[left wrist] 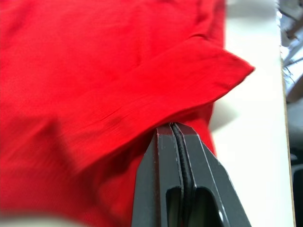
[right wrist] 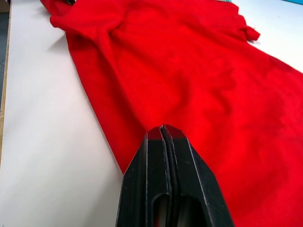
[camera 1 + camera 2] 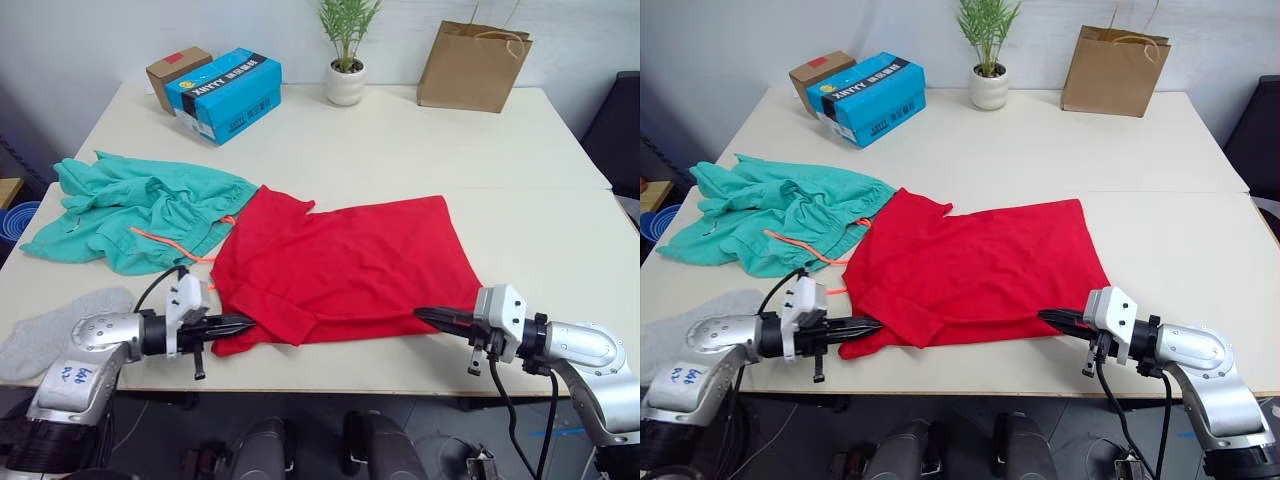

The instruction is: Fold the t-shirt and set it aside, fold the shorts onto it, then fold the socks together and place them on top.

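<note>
- Right now I have the t-shirt lying spread near the front edge of the table, with the left pincer at its near left corner and the right pincer at its near right corner.
- Both wrist views show the fingers pressed together at the cloth edge; I judge each pincer shut but empty, the left one's tips under the folded flap and the right one's just above the cloth.
- If my next bite is thin, I risk the hem slipping free on one side as I lift, leaving a skewed fold.
- The left corner is already doubled over into a flap, so I could pinch two layers and drag a crease into the fold.
- The shorts touch the t-shirt's left side, their orange drawstring trailing toward my left pincer; a sweep there may snag it.
- The socks lie at the front-left table edge beside my left arm, and I could knock them off.
</note>
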Controlling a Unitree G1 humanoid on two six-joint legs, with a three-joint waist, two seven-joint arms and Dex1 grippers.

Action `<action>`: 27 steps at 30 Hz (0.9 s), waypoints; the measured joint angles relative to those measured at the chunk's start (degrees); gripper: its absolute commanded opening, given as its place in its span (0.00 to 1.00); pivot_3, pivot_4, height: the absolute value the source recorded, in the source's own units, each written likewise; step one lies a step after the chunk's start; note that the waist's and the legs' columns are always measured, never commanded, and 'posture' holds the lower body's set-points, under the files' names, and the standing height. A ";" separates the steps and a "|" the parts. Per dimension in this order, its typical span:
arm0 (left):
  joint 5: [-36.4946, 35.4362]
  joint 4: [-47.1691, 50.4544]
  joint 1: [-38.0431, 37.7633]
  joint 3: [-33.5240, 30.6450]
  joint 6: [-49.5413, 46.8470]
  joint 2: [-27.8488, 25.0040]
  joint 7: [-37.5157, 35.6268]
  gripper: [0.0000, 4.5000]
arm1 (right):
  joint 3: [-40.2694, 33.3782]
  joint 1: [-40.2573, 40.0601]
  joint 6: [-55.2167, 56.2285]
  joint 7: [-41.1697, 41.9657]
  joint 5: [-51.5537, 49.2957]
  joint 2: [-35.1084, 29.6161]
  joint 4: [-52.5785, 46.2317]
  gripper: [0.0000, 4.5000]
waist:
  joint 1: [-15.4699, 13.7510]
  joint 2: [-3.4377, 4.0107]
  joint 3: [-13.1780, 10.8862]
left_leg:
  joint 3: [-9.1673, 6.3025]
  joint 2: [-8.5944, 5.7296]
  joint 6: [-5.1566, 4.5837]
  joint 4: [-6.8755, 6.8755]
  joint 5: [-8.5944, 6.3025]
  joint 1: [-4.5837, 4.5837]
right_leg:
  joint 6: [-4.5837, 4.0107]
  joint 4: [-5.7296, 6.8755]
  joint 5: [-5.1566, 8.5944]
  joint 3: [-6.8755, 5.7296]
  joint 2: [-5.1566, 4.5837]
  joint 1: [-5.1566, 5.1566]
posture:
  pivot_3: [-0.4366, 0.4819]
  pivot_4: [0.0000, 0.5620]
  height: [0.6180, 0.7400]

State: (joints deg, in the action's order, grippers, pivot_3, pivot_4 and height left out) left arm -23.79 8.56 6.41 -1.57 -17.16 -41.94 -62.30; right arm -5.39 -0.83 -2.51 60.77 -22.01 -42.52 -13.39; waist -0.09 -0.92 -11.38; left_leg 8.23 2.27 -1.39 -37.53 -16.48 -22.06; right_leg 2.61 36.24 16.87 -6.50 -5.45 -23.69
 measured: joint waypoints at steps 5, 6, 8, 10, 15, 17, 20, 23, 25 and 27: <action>3.64 -0.49 2.25 4.91 3.66 1.58 -1.05 0.01 | 0.00 -0.01 0.02 -0.13 0.04 0.00 0.00 0.00 | 0.20 0.00 0.00 | 0.02 0.00 0.00 0.03 0.02 0.00 | 0.00 0.00 0.00 0.00 0.03 -0.01 | 0.48 0.27 1.00; 3.85 -0.58 2.66 5.21 4.18 2.67 -1.00 0.01 | 0.00 -0.01 0.05 -0.14 0.04 0.00 0.01 0.00 | 0.17 0.00 0.00 | 0.03 0.00 0.00 0.03 0.02 0.01 | 0.00 0.01 0.00 -0.01 0.03 -0.01 | 0.48 0.27 1.00; 4.27 -1.25 3.97 6.52 4.81 3.90 -1.05 0.01 | 0.00 0.00 0.13 -0.15 0.06 0.01 0.02 0.00 | 0.10 0.00 0.00 | 0.02 0.00 -0.03 0.01 0.03 0.00 | 0.01 0.01 0.00 -0.02 0.04 0.00 | 0.48 0.27 1.00; 5.69 -2.31 4.79 8.25 5.91 4.01 -1.67 0.01 | 0.00 -0.01 0.24 -0.14 0.09 0.01 0.03 0.00 | 0.08 0.00 0.00 | 0.03 -0.01 -0.03 0.00 0.03 0.01 | 0.01 0.01 -0.01 -0.02 0.04 0.01 | 0.48 0.27 1.00; 8.81 -3.81 6.34 11.81 8.36 6.35 -1.50 0.01 | 0.00 -0.12 0.76 -0.12 0.13 0.04 0.11 0.00 | 0.07 0.00 0.00 | 0.03 -0.01 -0.04 0.00 0.03 0.00 | 0.02 0.01 -0.01 -0.02 0.04 0.01 | 0.48 0.27 1.00; 9.12 -5.02 7.12 11.06 8.87 9.15 1.70 0.01 | 0.01 -0.32 1.30 -0.13 0.20 0.09 0.12 0.00 | 0.00 0.00 0.00 | 0.02 -0.01 -0.06 -0.05 0.03 -0.01 | 0.04 0.03 -0.02 -0.02 0.03 0.01 | 0.48 0.27 1.00; 8.81 -7.05 9.21 7.54 8.70 13.52 8.63 0.01 | 0.00 -0.66 1.64 -0.48 0.42 0.32 0.18 0.00 | -0.12 -0.01 0.00 | 0.00 -0.01 -0.08 -0.12 0.04 -0.03 | 0.09 0.08 -0.05 -0.03 0.03 0.02 | 0.48 0.27 1.00; 8.60 -9.66 11.25 2.71 7.62 15.24 14.85 0.01 | -0.01 -0.82 2.57 -0.98 0.43 0.43 0.39 0.00 | 0.03 -0.01 0.00 | 0.01 -0.01 -0.08 -0.13 0.03 -0.02 | 0.10 0.13 -0.05 -0.03 0.03 0.02 | 0.48 0.27 1.00; 8.77 -10.19 11.36 1.47 7.34 16.26 17.71 0.01 | -0.04 -0.75 2.59 -1.14 0.38 0.48 0.80 0.00 | 0.13 -0.01 0.00 | 0.01 -0.01 -0.05 -0.11 0.04 -0.01 | 0.10 0.13 -0.05 -0.03 0.04 0.02 | 0.48 0.27 1.00; 8.46 -10.28 10.91 0.57 6.30 17.66 20.17 0.01 | -0.02 0.53 2.42 -1.22 -0.16 1.29 1.27 0.00 | 0.15 -0.02 -0.01 | 0.01 -0.01 -0.04 -0.13 0.05 -0.02 | 0.10 0.13 -0.05 -0.04 0.04 0.01 | 0.48 0.27 1.00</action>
State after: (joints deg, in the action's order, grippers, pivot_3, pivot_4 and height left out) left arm -15.33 -1.72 17.31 -1.00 -10.86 -24.28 -42.13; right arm -5.41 -0.30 -0.09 59.55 -22.17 -41.23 -12.12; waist 0.07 -0.94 -11.39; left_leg 8.24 2.26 -1.44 -37.65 -16.43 -22.08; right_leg 2.71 36.37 16.81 -6.54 -5.42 -23.68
